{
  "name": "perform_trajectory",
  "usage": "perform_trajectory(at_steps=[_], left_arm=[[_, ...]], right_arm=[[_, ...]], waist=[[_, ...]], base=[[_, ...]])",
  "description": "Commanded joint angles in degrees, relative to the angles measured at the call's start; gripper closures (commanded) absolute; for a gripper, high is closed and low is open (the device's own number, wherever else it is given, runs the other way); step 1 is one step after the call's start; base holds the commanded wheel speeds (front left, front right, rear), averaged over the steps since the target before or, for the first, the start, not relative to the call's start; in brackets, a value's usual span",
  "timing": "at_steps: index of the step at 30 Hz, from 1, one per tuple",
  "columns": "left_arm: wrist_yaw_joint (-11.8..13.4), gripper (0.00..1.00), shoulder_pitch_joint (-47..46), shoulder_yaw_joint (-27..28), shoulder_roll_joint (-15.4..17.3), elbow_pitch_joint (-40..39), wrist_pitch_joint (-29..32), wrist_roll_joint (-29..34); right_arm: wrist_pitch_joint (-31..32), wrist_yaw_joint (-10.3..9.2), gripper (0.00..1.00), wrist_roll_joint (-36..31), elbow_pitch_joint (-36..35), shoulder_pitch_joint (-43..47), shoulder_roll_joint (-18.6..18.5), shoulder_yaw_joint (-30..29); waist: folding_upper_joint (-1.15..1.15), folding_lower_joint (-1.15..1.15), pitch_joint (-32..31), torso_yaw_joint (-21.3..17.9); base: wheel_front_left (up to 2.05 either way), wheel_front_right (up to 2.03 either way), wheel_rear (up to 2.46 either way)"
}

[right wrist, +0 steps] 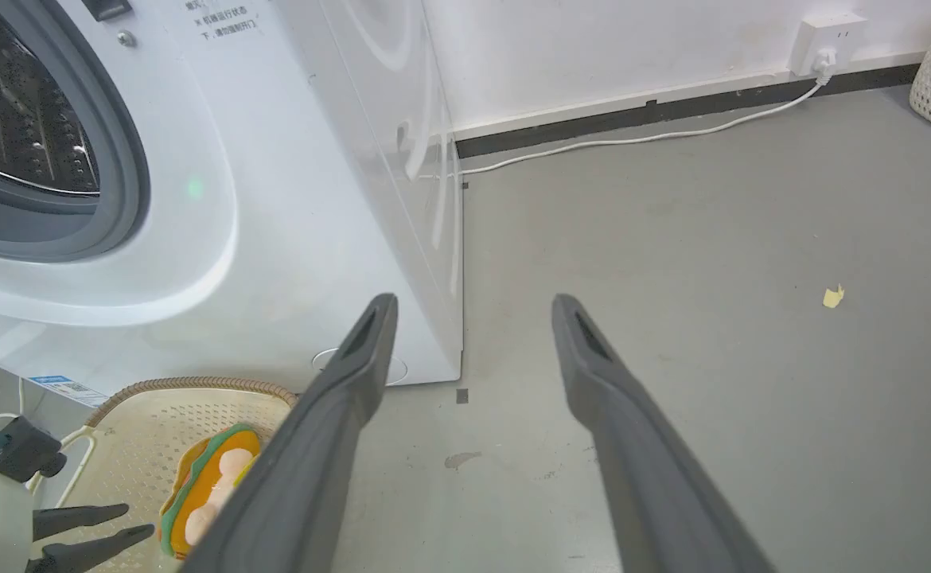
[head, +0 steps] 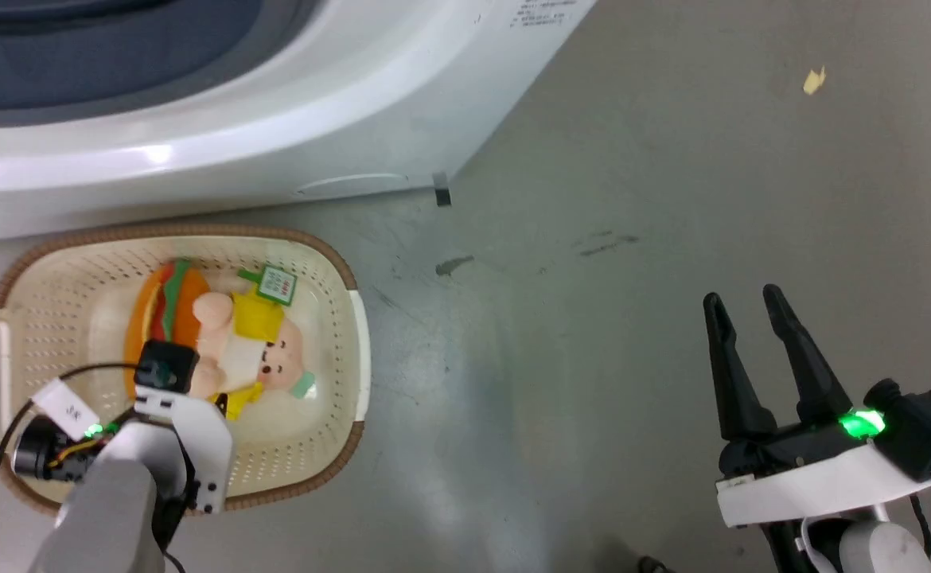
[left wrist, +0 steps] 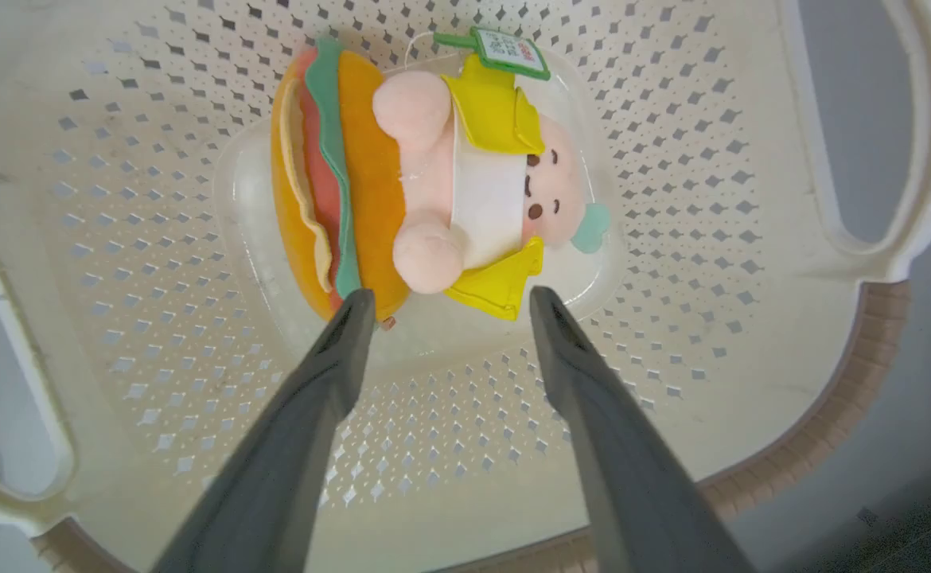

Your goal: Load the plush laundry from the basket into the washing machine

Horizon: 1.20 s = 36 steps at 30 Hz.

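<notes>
Cream basket being overhung by the spread left hand
Plush laundry is lying untouched on the basket's bottom, just beyond the fingertips; a pinch on the jacket flap alone risks it being dropped.

Right claw black, tapered; white wrist, green LED.

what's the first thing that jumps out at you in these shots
The brightly coloured stuffed doll with pink head, yellow jacket and orange-and-green burger cushion lies in the cream perforated plastic basket. The left end effector hangs open right over it, and the large white front-loading washing machine stands just behind the basket, shiny steel drum showing.
</notes>
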Motion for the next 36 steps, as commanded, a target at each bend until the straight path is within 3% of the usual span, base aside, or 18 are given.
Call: perform_trajectory(at_steps=[1, 19, 29, 30, 31, 32, 36], left_arm=[[-0.36, 0.00, -2.24, -0.57, 0.87, 1.63, 0.97, -0.21], [-0.10, 0.00, -11.50, -3.57, 4.97, 10.22, 4.05, -1.39], [2.99, 0.00, -16.49, -4.38, 7.41, 15.49, 2.67, -2.41], [3.02, 0.58, -16.84, -4.49, 7.66, 16.18, 2.71, -2.60], [2.91, 0.96, -17.17, -4.56, 7.88, 16.89, 2.73, -2.86], [2.77, 1.00, -17.47, -4.56, 8.09, 17.51, 2.56, -3.22], [2.71, 1.00, -18.21, -4.51, 8.91, 20.08, 1.68, -4.58]], right_arm=[[-0.82, -0.04, 0.00, 1.14, -0.51, -1.48, -0.01, 0.16], [-2.86, -0.05, 0.00, 6.14, -1.69, -2.34, -0.01, 0.66], [-4.05, -0.05, 0.00, 8.84, -1.73, -3.39, -0.01, 1.67], [-4.17, -0.05, 0.00, 9.09, -1.66, -3.53, -0.01, 1.80], [-4.29, -0.05, 0.00, 9.34, -1.57, -3.72, -0.01, 1.97], [-4.41, -0.05, 0.00, 9.59, -1.47, -3.94, -0.01, 2.14], [-4.89, -0.05, 0.00, 10.67, -1.09, -4.91, -0.01, 2.83]], waist=[[0.00, -0.01, 1.68, -0.82], [0.00, -0.01, 10.74, -4.16], [0.00, -0.01, 15.49, -6.26], [0.00, -0.01, 15.87, -6.51], [0.00, -0.01, 16.22, -6.78], [0.00, -0.01, 16.52, -7.06], [0.00, -0.01, 17.22, -8.47]], base=[[0.00, 0.00, 0.00], [0.00, 0.00, 0.00], [0.00, 0.00, 0.00], [0.00, 0.00, 0.00], [0.00, 0.00, 0.00], [0.00, 0.00, 0.00], [0.00, 0.00, 0.00]])
